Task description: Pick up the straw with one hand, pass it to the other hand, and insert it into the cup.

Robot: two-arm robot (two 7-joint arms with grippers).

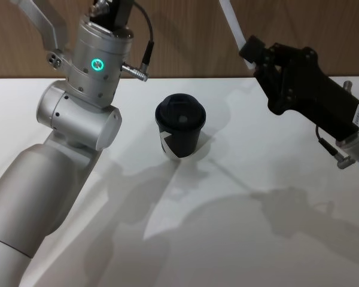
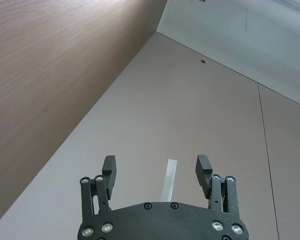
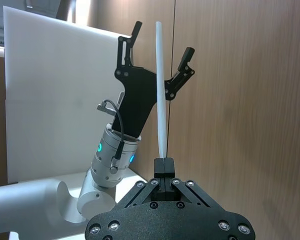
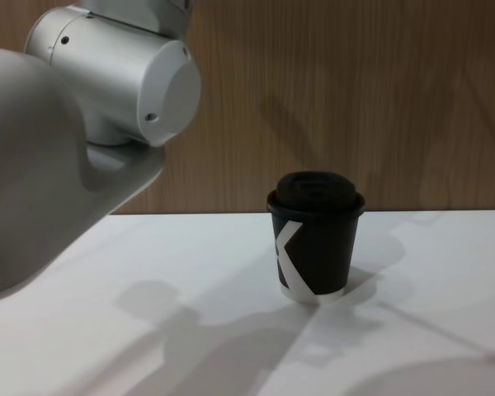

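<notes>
Right gripper (image 3: 163,162) is pinched shut on one end of the straw (image 3: 160,90), its two fingers pressed together with the white tube running straight out from between them. In the head view this gripper sits at the upper right of the frame, tilted toward the upper left. The straw slants from its tips to the top edge.

The left gripper (image 2: 156,166) is spread wide, its fingers (image 2: 109,167) well apart. The free end of the straw stands in the gap between them and touches neither finger. From the right wrist, the far part of the straw shows between those open fingers, and a green light glows on the silver left arm (image 3: 112,155). In the head view that arm takes up the left side of the frame and reaches past the top edge.

The cup (image 1: 179,127) stands upright with its lid on, on the white table (image 1: 275,239), at the centre of the head view. It is lower in the frame than both grippers and apart from them. A wooden wall (image 4: 355,99) runs behind the table.
</notes>
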